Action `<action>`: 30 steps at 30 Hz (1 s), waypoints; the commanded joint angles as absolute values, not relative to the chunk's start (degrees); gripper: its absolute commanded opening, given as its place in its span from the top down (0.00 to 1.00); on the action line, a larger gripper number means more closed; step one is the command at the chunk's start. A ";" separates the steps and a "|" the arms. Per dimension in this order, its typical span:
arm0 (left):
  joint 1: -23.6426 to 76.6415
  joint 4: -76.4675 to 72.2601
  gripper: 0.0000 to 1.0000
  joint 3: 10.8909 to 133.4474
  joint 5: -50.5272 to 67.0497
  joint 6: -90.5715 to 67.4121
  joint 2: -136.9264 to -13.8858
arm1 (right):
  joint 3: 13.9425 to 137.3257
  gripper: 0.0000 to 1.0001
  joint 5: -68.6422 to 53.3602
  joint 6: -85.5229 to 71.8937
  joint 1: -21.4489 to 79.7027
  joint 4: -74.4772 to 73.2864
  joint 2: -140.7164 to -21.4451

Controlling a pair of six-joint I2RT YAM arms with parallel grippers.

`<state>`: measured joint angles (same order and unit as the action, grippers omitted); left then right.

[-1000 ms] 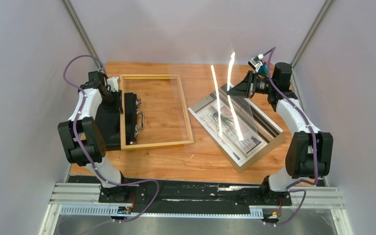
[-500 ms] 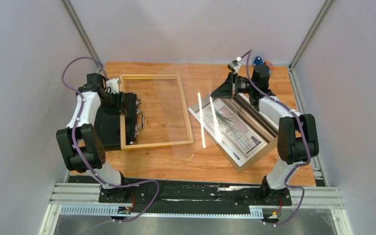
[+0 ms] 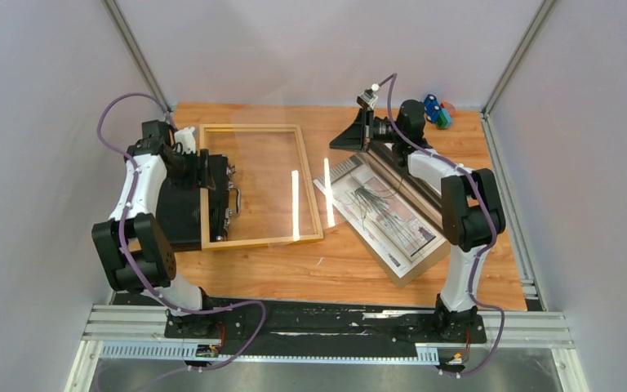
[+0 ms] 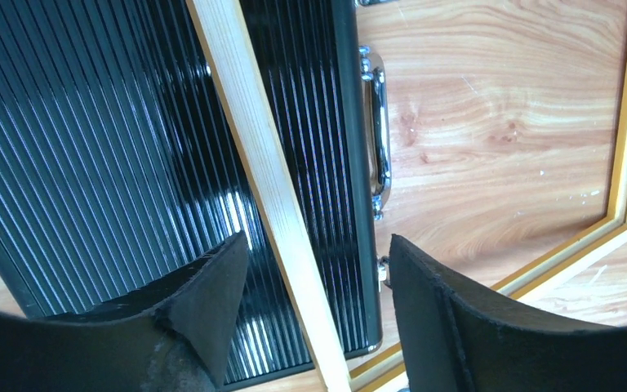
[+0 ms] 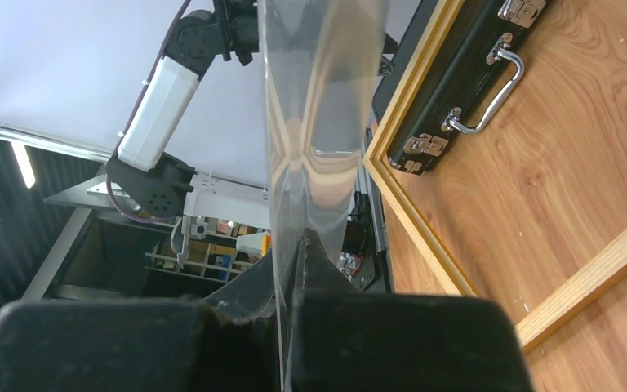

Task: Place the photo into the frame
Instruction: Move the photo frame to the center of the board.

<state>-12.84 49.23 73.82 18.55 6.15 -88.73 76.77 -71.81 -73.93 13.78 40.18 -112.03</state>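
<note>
The photo (image 3: 388, 216) lay apart, right of the frame (image 3: 249, 127), not yet inserted; the right tool (image 5: 298, 261) pinched what seemed a clear sheet (image 5: 318, 98), the left tool (image 4: 317, 245) spread astride the frame

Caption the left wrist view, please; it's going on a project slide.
Open left gripper straddling the wooden frame's rail, which lies across a ribbed black case beside its chrome handle.

You have the photo (image 3: 388, 214) lying flat and askew on the table's (image 3: 335, 269) right; the light-wood frame (image 3: 310, 181) lies left, 1 rail over a black case (image 3: 216, 200).
</note>
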 commanded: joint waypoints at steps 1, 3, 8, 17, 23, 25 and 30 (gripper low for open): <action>-12.79 46.32 0.32 77.01 18.33 3.44 -92.57 | 81.04 1.00 -71.04 -77.15 14.12 44.52 -113.94; -12.75 46.04 0.36 77.41 17.70 3.09 -94.58 | 80.85 1.00 -71.03 -77.13 14.12 44.43 -114.10; -12.55 44.21 0.42 76.73 16.97 2.99 -97.33 | 79.10 1.00 -71.19 -75.67 14.00 43.15 -112.91; -12.32 42.15 0.63 74.07 17.32 3.08 -97.38 | 75.04 1.00 -71.10 -68.35 12.15 35.67 -107.73; -11.57 42.09 0.75 73.37 18.59 3.27 -95.95 | 72.32 1.00 -71.47 -63.11 9.49 30.09 -103.86; -11.30 42.22 0.79 73.23 18.79 3.21 -95.48 | 71.57 1.00 -71.85 -61.58 8.69 28.30 -102.75; -10.53 42.55 0.91 72.78 18.99 1.81 -93.71 | 69.20 1.00 -72.30 -58.56 6.86 25.39 -100.08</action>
<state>-11.60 42.28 73.41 16.43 2.90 -97.25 70.63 -71.61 -62.63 7.88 27.99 -104.09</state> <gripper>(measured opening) 0.334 0.003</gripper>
